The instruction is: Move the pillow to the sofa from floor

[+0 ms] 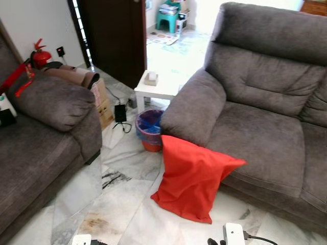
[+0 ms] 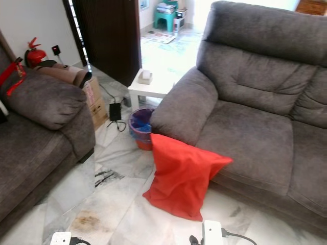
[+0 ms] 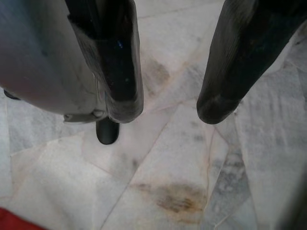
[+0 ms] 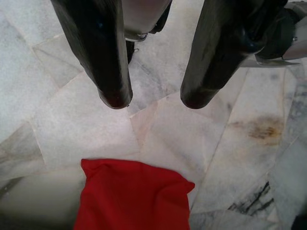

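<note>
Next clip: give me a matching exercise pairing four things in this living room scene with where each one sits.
Things:
1. red fabric pillow
2. red fire extinguisher
3. small white side table
4. blue-lined waste bin

Places:
A. by the wall behind the left grey sofa
B. on the marble floor, leaning against the front of the right grey sofa
C. on the floor below the right sofa's armrest, in front of the table
D. beside the right sofa's armrest, near the doorway

Pairs: 1-B, 2-A, 3-D, 4-C
</note>
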Robot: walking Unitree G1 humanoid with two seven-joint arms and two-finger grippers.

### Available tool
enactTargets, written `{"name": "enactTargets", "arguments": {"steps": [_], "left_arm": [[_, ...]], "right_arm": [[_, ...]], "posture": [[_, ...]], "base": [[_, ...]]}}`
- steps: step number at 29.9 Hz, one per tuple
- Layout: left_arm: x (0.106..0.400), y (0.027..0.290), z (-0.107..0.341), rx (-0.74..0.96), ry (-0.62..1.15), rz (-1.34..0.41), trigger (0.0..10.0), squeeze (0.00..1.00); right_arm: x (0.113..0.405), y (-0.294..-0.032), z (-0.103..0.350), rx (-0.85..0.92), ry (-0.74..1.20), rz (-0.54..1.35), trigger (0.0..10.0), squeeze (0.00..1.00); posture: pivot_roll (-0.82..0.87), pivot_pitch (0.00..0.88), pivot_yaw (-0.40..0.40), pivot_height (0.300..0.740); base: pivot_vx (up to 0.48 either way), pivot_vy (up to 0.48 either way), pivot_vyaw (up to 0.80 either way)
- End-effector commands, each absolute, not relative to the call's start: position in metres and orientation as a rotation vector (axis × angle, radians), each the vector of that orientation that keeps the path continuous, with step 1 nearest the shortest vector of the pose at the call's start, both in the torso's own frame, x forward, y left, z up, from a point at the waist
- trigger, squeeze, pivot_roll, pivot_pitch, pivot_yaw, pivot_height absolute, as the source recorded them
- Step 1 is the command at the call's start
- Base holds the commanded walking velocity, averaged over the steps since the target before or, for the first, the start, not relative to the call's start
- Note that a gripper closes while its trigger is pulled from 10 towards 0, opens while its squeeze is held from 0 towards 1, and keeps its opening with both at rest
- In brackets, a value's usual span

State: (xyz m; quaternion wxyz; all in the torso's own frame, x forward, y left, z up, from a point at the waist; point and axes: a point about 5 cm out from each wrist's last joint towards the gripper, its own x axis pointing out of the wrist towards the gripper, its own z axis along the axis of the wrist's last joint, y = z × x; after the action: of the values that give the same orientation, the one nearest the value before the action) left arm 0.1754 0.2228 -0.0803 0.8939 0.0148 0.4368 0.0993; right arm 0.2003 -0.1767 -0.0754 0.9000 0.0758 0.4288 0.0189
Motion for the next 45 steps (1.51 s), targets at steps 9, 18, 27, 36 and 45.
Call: {"name": "enactTargets", "arguments": {"steps": [9,18,27,36,45], "left_arm": [[0.1699,0.2181,-0.0838,0.035,0.924,0.193,10.0,0.0],[0.1729,0.2179,-0.0825,0.026,0.914,0.205,10.0,0.0],[0.1773,0.2161,-0.0805,0.002,0.892,0.208,10.0,0.0],[0.1779,0.2159,-0.08,-0.006,0.881,0.209,10.0,0.0],[0.1764,0.214,-0.0809,-0.007,0.88,0.204,10.0,0.0]], "right_arm": [[0.1964,-0.1807,-0.0772,0.155,0.903,0.027,10.0,0.0],[0.1977,-0.1812,-0.0766,0.152,0.901,0.028,10.0,0.0],[0.1978,-0.1822,-0.0764,0.148,0.899,0.024,10.0,0.0],[0.1973,-0.183,-0.0767,0.152,0.903,0.011,10.0,0.0],[0.1973,-0.1831,-0.0767,0.152,0.904,0.01,10.0,0.0]], "posture": [[0.09,0.092,0.008,0.74],[0.08,0.107,0.003,0.74],[0.06,0.109,0.001,0.74],[0.06,0.107,-0.001,0.74],[0.06,0.106,-0.001,0.74]], "base": [[0.0,-0.415,0.0],[0.0,-0.185,0.0],[0.0,0.0,0.0],[0.2,0.0,0.0],[0.342,0.0,0.0]]}}
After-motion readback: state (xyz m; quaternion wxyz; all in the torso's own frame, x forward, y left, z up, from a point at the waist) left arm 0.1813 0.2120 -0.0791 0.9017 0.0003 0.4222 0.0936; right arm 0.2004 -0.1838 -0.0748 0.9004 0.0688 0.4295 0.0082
